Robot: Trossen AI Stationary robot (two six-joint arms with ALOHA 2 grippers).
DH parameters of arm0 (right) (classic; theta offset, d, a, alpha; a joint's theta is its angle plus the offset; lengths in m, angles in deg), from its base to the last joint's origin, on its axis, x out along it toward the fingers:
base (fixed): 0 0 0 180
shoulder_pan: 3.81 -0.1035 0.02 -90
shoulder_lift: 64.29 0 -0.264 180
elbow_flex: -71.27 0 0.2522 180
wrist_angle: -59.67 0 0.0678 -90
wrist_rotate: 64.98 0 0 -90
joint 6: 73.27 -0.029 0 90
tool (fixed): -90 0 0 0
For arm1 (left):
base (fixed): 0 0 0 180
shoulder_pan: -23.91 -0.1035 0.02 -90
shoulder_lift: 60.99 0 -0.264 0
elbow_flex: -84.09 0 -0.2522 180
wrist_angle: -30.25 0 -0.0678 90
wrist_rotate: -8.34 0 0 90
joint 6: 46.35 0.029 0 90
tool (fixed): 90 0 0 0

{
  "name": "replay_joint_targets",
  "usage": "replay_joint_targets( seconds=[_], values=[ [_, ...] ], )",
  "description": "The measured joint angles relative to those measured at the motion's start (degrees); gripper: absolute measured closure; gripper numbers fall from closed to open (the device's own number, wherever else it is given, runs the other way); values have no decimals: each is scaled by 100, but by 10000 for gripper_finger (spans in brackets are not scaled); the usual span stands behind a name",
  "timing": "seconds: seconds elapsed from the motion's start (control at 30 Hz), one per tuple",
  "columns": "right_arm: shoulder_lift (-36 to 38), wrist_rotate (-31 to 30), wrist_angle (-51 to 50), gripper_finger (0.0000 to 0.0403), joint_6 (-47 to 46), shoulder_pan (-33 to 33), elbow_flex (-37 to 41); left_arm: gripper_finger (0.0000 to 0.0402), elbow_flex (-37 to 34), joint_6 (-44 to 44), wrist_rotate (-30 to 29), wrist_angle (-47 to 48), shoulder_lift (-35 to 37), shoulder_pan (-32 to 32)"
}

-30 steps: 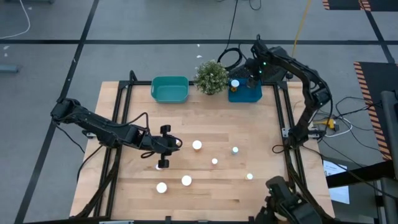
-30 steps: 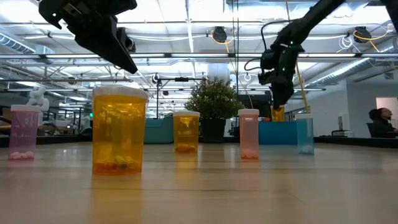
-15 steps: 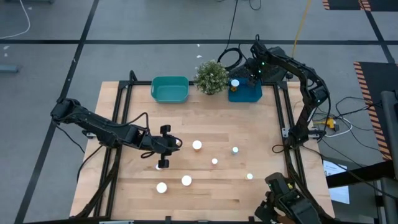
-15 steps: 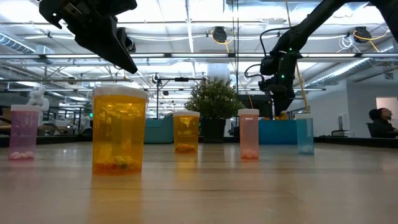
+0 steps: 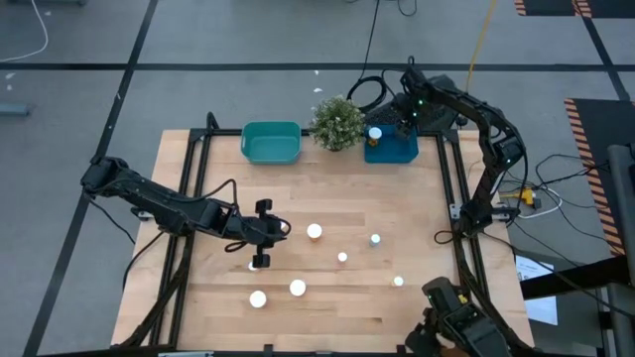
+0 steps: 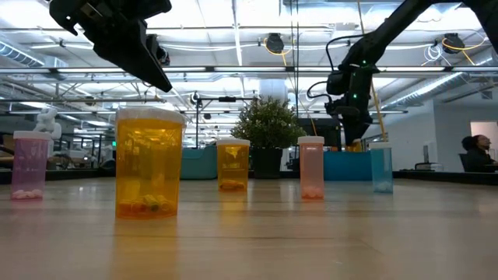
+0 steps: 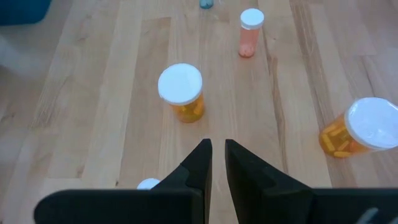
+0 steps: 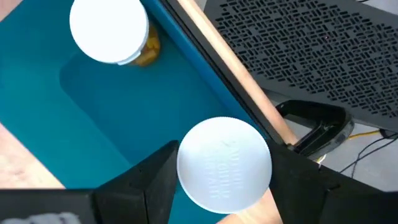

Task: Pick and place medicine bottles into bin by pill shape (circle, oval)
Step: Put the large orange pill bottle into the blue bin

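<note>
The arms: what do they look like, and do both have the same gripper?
Both are dark, jointed arms with black cables looping alongside. The left gripper ends in two flat, black, tapering fingers. The right gripper shows the same black fingers, and a small green light glows on the right arm.

table point(image 5: 327, 198): pale grained wood | bottles point(image 6: 149, 163): glossy translucent plastic, matt white caps | bin point(image 8: 74, 118): smooth plastic

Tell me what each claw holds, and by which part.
The right claw, over the dark blue bin, grips a white-capped medicine bottle by the sides at its cap. The left claw holds nothing; its fingers are nearly closed.
</note>
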Motion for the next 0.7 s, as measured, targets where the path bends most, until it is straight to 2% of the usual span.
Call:
replay_joint_targets(
  seconds=[0.3, 0.7],
  values=[
    [0, 100, 606, 190, -150, -9, 474, 353, 0, -2, 0, 0, 0, 1],
    [0, 80, 762, 181, -267, -11, 671, 353, 0, -7, 0, 0, 0, 2]
  ],
)
